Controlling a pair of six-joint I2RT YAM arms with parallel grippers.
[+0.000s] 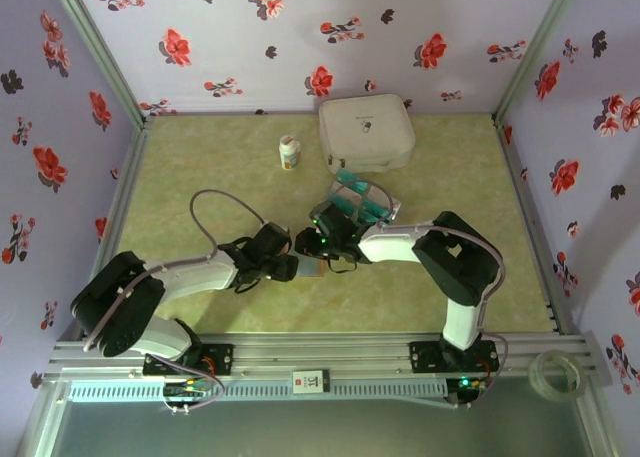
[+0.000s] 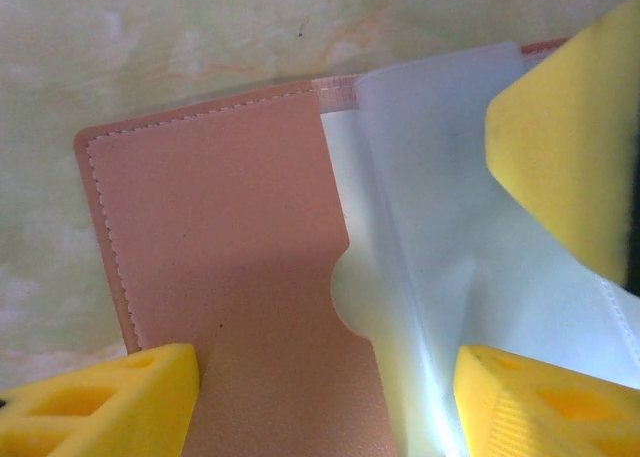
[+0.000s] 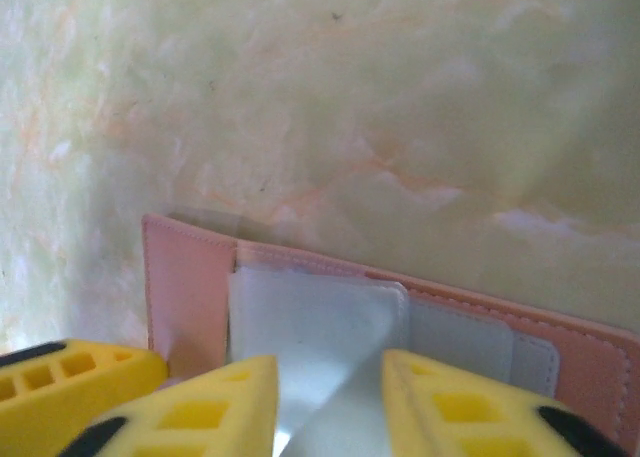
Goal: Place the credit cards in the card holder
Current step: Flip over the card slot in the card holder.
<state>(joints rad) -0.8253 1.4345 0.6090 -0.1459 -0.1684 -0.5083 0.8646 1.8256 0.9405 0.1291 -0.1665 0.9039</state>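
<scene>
Over the middle of the table (image 1: 190,177), seen from above, my left gripper (image 1: 284,268) and right gripper (image 1: 322,243) meet nose to nose at the card holder (image 1: 311,268), which lies between them. The credit cards (image 1: 360,203) sit in a teal heap just behind my right wrist, none in either gripper.

From my left wrist, my two fingers stand spread wide, one at the near corner of the leather flap (image 2: 220,227), the other by the clear pockets (image 2: 450,277). I judge this is to pin the holder open and flat so it cannot slide. A right finger (image 2: 570,137) bears on the pocket side too.

From my right wrist, a clear pocket leaf (image 3: 310,317) rises between my fingers. Perhaps I pinch it to open a slot, but I cannot tell whether they grip it.
</scene>
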